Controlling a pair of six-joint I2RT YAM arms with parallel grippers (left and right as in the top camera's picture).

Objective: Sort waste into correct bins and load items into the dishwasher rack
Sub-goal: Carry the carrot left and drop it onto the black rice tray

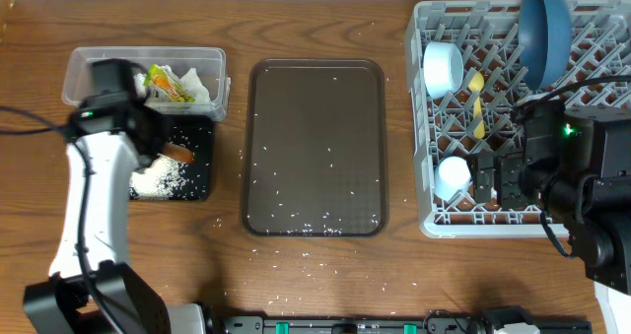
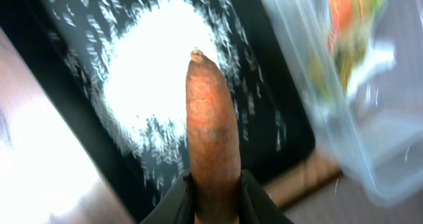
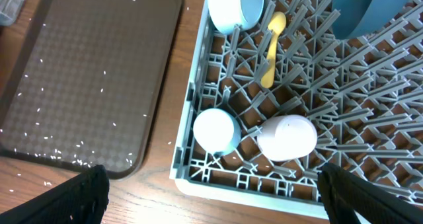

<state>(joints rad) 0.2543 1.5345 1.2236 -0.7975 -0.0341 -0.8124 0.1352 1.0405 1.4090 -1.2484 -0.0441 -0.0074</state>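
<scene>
My left gripper [image 2: 215,204] is shut on the small orange carrot [image 2: 211,131] and holds it over the black tray [image 1: 200,172], above a heap of white rice [image 1: 158,179]. The carrot also shows in the overhead view [image 1: 178,153]. The clear tub [image 1: 212,66] behind holds the yellow-green wrapper [image 1: 166,84] and crumpled white paper [image 1: 197,82]. My right gripper [image 3: 211,187] is open and empty over the near left corner of the grey dishwasher rack [image 1: 426,221]. The rack holds the dark blue bowl [image 1: 545,23], light blue bowl [image 1: 443,67], yellow spoon [image 1: 477,102], light blue cup [image 3: 215,131] and pink cup [image 3: 287,137].
A large dark brown serving tray [image 1: 314,147] lies in the middle with loose rice grains on it. More grains are scattered on the wooden table in front of it [image 1: 296,250].
</scene>
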